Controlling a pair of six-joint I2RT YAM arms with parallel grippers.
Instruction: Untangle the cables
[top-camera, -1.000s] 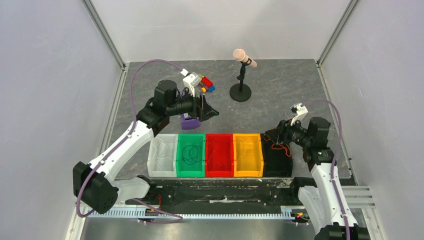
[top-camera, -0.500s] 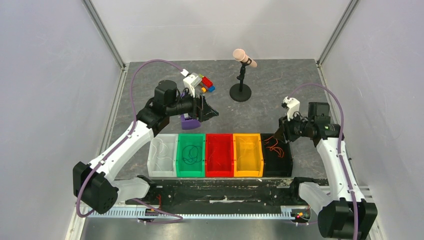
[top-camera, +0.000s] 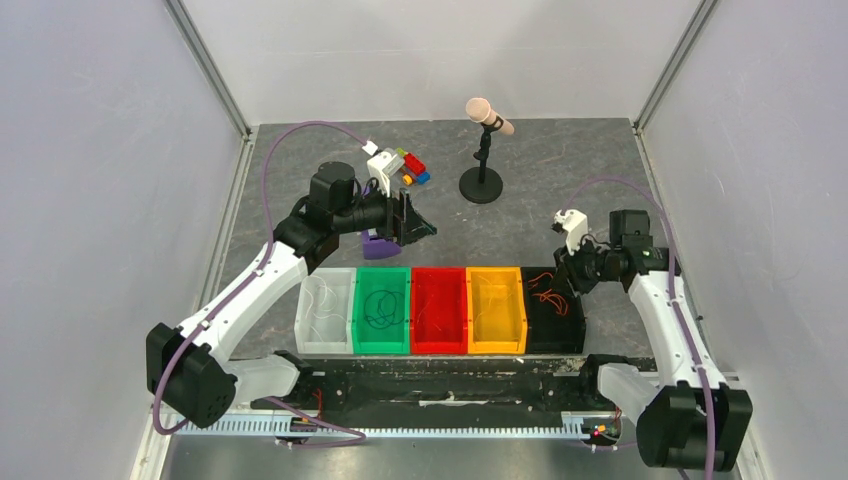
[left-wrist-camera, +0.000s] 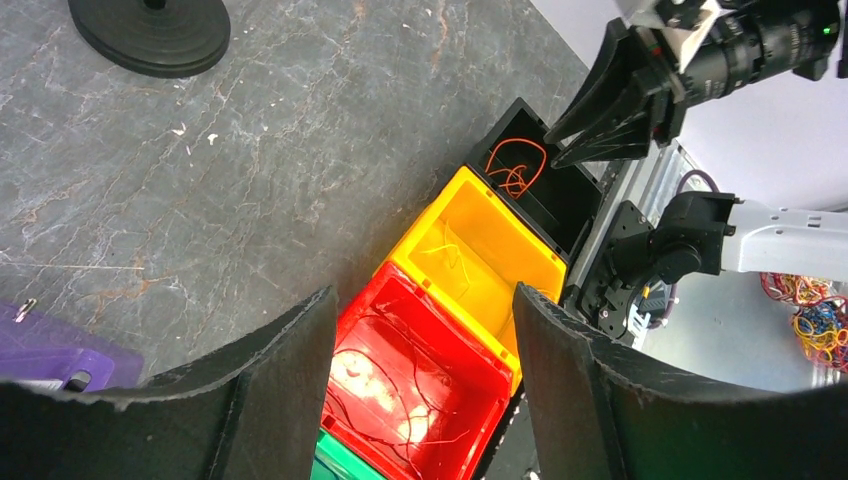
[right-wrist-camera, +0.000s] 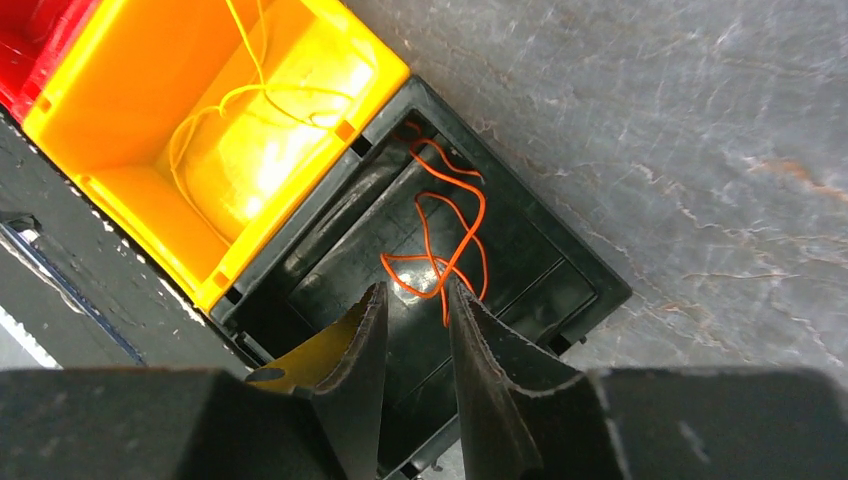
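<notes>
The right gripper (right-wrist-camera: 415, 290) has come down slightly over the last second, and the orange cable (right-wrist-camera: 440, 240) lies released in a loose loop on the floor of the black bin (right-wrist-camera: 580, 250), at the right end of the row. That gripper stands narrowly parted and empty.

Just left, the yellow cable (right-wrist-camera: 250, 100) lies in the yellow bin (right-wrist-camera: 370, 75), the red cable (left-wrist-camera: 400, 372) in the red bin (top-camera: 438, 270), and a dark cable (top-camera: 383, 312) in the green bin (top-camera: 381, 270). Sorting therefore appears nearly or wholly done.

The left gripper (left-wrist-camera: 422, 300), widely spread and empty, has not moved from beyond the row.

Hard to read are:
- the white cable (top-camera: 322, 315) in the clear bin (top-camera: 325, 272);
- the orange cable's near end, behind the right fingers (right-wrist-camera: 365, 360);
- whether any loop is knotted.
</notes>
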